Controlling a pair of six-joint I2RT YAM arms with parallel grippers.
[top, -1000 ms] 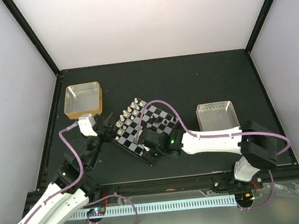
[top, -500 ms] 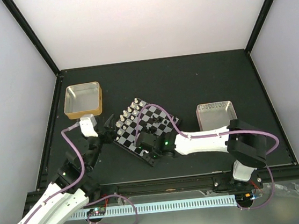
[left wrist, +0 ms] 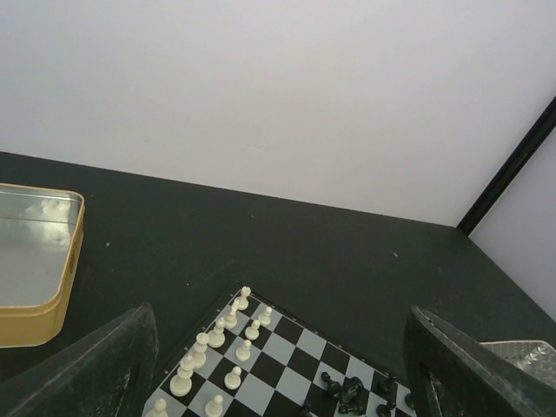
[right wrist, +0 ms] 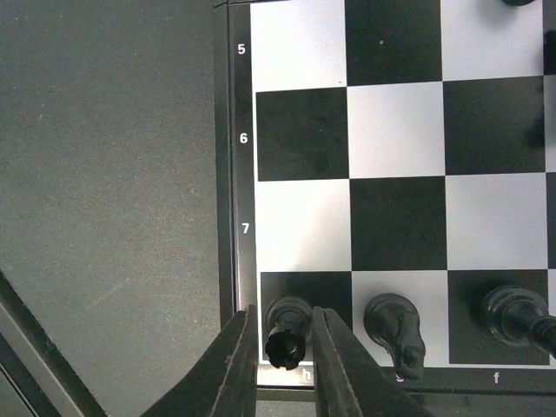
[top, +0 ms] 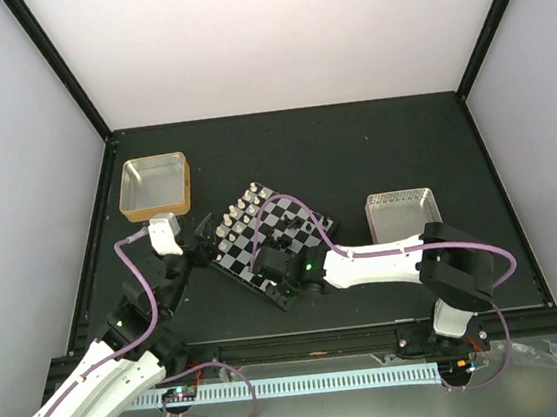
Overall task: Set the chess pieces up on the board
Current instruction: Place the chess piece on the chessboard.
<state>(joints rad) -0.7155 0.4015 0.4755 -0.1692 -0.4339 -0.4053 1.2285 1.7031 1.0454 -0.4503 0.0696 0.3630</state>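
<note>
Fingers (right wrist: 233,372) of right gripper (right wrist: 285,365) hug black rook (right wrist: 287,326) both sides; pinching or just freed, cannot tell. Rook upright on corner square of board (right wrist: 395,130), black knight (right wrist: 393,326) next along edge row, third black piece (right wrist: 512,317) after.

Change: right arm reached further across board to this corner over last second; placement looks done, release due.

Left gripper (left wrist: 280,311) fingers (left wrist: 104,373) spread wide, holding nothing, near board's left corner.

Counts: eleven white pieces (left wrist: 217,334) in two rows, left wrist view; three whole black pieces, right wrist view; two trays, gold-rimmed tray (left wrist: 69,287) and silver tray (top: 406,219).
</note>
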